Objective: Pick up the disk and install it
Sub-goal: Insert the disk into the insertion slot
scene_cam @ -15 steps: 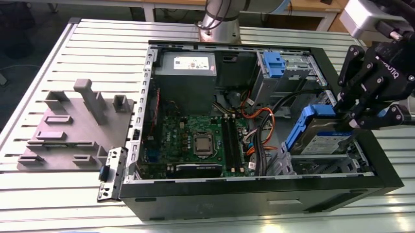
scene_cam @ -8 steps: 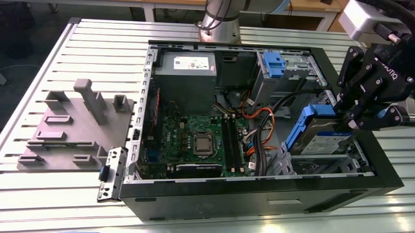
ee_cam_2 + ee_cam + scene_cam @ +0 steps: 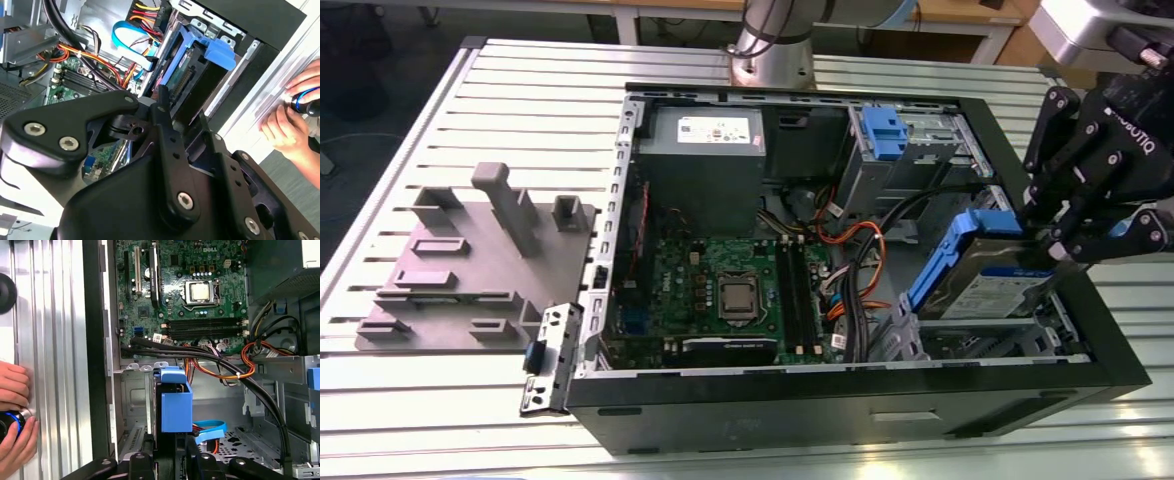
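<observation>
The disk (image 3: 983, 285), a silver-grey drive with a white-and-blue label and blue side rails, hangs tilted inside the open computer case (image 3: 854, 400), at the corner on the exterior view's right. It is just above the metal drive bay (image 3: 987, 338). My black gripper (image 3: 1058, 255) is shut on the disk's upper end. In the first wrist view the disk's blue rail end (image 3: 176, 402) sticks out from between my fingers (image 3: 197, 460), pointing toward the motherboard. In the second wrist view the disk (image 3: 192, 60) lies beyond my linkages, with its connector edge showing.
The case holds a motherboard (image 3: 720, 290), a grey power-supply box (image 3: 700, 135), another blue caddy in its cage (image 3: 887, 135), and orange and black cables (image 3: 854, 250) beside the bay. A person's hand (image 3: 12, 412) holds a dark object on the slatted table. A grey fixture block (image 3: 467, 260) sits on the exterior view's left.
</observation>
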Motion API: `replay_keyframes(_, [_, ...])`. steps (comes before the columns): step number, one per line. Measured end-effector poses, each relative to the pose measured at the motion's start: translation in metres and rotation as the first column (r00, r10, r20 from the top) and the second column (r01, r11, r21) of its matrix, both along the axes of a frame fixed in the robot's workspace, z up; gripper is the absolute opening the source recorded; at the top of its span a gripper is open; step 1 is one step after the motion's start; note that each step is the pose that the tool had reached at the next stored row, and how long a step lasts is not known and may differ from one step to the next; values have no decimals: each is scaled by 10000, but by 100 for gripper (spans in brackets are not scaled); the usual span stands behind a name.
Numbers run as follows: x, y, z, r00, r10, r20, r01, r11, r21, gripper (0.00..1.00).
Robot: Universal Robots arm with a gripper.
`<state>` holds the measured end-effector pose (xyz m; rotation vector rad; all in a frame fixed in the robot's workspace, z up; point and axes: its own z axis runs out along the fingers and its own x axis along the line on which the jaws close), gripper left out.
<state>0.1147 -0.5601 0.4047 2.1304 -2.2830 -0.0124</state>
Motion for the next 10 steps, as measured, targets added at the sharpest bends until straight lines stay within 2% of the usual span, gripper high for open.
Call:
replay_keyframes(5, [0, 1, 9, 10000, 0, -1, 0, 10000, -7, 36])
replay_keyframes(6, [0, 0, 10, 10000, 0, 0, 0, 10000, -7, 41])
replay_keyframes(7, [0, 0, 11, 10000, -1, -1, 1, 10000, -5, 41])
replay_keyframes(8, [0, 0, 11, 10000, 0, -1, 0, 10000, -5, 48])
replay_keyframes(10, [0, 0, 13, 10000, -1, 0, 1, 10000, -4, 48])
